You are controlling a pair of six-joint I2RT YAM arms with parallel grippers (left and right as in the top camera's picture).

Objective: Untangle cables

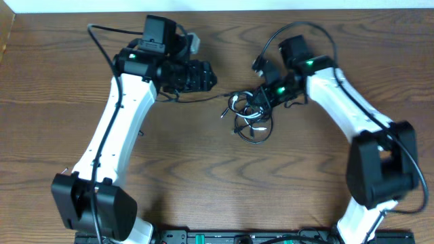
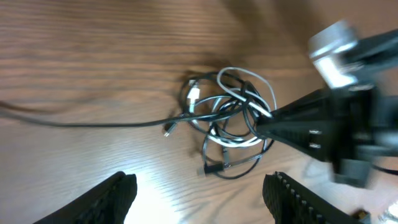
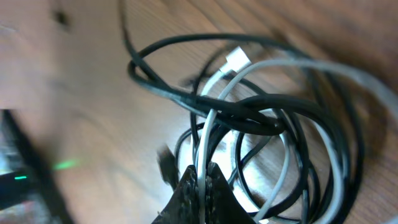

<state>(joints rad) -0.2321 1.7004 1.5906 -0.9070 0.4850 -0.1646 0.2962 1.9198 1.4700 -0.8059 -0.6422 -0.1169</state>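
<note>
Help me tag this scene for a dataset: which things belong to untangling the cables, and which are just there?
Part of the job:
- black cables, tangled in a heap
- white cable, pinched by the shut right gripper
- left gripper, open, off to one side of the heap

Just there:
- table
- thick black wires on the arms

One white cable (image 3: pixel 292 62) and at least two black cables (image 2: pixel 112 124).

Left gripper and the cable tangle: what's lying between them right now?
Bare table, apart from one black strand trailing left out of the cable tangle. The left wrist view shows this, with the open left gripper clear of it.
</note>
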